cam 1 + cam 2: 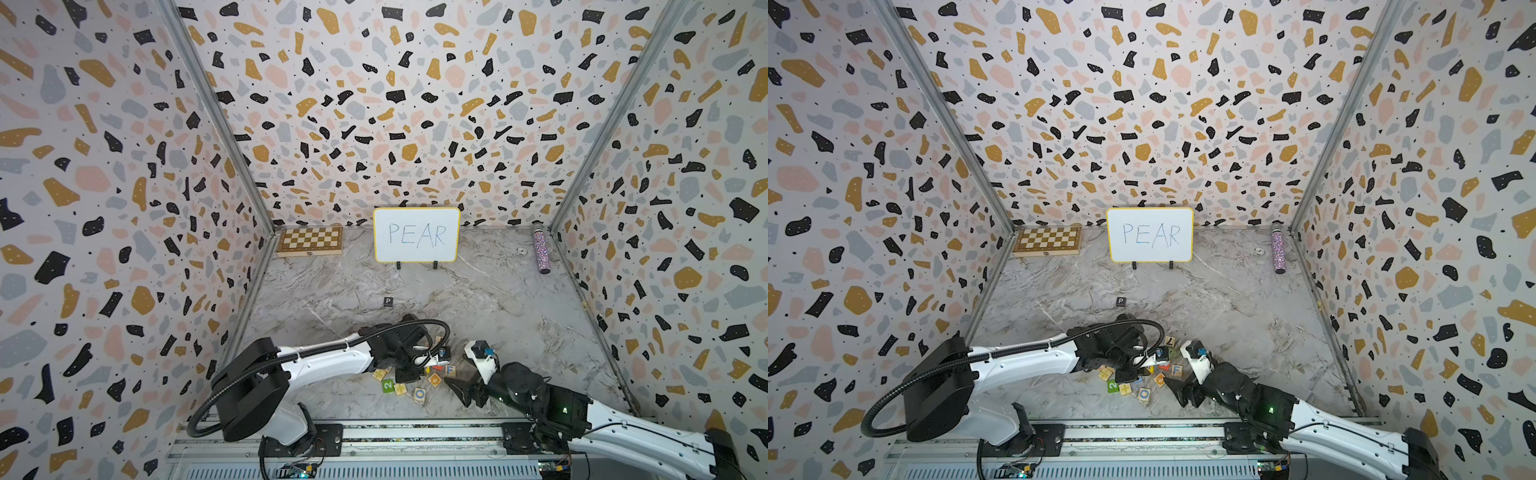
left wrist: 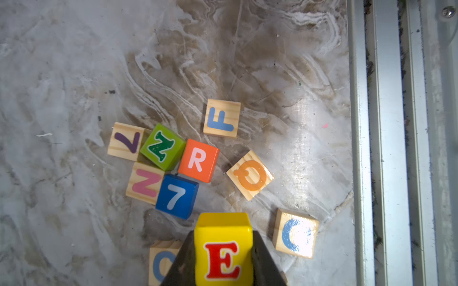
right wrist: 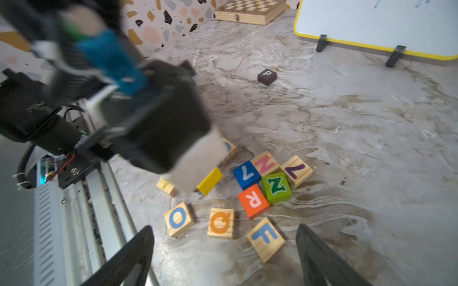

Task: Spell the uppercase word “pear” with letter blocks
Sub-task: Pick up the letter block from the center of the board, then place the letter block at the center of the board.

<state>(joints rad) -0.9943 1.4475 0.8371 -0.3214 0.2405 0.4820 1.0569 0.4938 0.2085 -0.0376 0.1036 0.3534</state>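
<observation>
The left claw [image 2: 223,234] is clamped on the yellow E block [image 2: 223,257], one dark finger flat against each side. The block's lower edge is cut off by the frame, and a wooden block [image 2: 162,262] with a blue letter is half hidden behind one finger. In both top views the claw's black body covers that grip, and the green 2 and wooden O blocks below it can be read. The right wrist view gives the yellow E block [image 3: 210,180] only as a plain glossy side, letter out of sight, under the blurred left arm [image 3: 153,118]. Just past the left claw's tips lies the blue 7 block [image 2: 177,196], then the red-orange R block [image 2: 198,160], painted smooth with rounded edges and touching a green Z block [image 2: 162,146]. The others around them are bare grained wood. The black P block [image 3: 267,76] sits alone on the marbled counter [image 3: 359,111], well beyond both claws; the left wrist view misses it. The right claw [image 3: 224,226] hangs with its fingers spread wide, gripping nothing, a wooden F block [image 3: 265,239] near its tips.
</observation>
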